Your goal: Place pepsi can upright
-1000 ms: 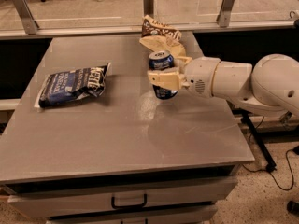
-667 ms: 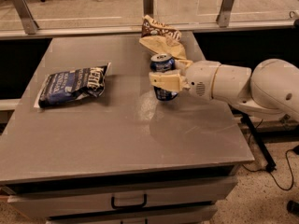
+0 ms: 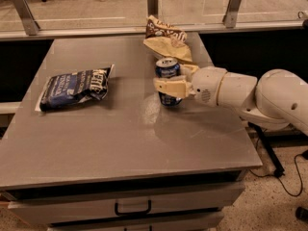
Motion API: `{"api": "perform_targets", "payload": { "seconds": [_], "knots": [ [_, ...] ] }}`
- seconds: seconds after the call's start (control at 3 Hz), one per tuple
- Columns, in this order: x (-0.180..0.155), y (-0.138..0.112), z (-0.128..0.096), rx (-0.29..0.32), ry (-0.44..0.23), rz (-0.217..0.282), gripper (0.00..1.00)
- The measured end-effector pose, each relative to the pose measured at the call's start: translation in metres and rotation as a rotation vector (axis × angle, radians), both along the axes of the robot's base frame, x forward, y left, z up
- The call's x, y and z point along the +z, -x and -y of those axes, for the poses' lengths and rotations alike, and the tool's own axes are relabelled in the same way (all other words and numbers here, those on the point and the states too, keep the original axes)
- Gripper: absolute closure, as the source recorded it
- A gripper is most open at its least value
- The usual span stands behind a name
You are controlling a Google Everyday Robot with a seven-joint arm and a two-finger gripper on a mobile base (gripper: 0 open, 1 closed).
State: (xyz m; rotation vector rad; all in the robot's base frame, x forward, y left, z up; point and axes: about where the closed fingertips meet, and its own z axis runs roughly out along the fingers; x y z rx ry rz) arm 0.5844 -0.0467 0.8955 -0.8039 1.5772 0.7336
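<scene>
The pepsi can [image 3: 167, 69], blue with a silver top, stands upright near the right middle of the grey table [image 3: 120, 138]. Its base is at or just above the tabletop. My gripper [image 3: 175, 80] reaches in from the right and is opening around the can. One cream finger [image 3: 171, 86] crosses the can's front and the other sits behind it. The white arm [image 3: 250, 95] extends off the table's right side.
A flat dark-blue snack bag [image 3: 74, 86] lies on the left of the table. A brown and tan snack bag [image 3: 168, 40] lies just behind the can at the back edge. A glass rail with metal posts [image 3: 153, 1] runs behind the table. A drawer handle [image 3: 133, 209] is below the front.
The can and gripper have shifted very slightly to the right and lower. The can stays upright between the opening fingers. The bags have not moved.
</scene>
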Motion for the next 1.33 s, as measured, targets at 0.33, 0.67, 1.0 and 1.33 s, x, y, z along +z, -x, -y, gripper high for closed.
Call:
{"api": "perform_targets", "payload": {
  "seconds": [0.33, 0.67, 1.0, 1.33],
  "knots": [
    [-0.002, -0.002, 0.007, -0.007, -0.016, 0.011, 0.12],
    [-0.006, 0.0, 0.015, -0.019, -0.011, 0.006, 0.0],
    [-0.007, 0.003, 0.023, -0.029, 0.012, -0.002, 0.0],
    [-0.005, 0.01, 0.044, -0.06, 0.087, -0.011, 0.0]
  ]
}}
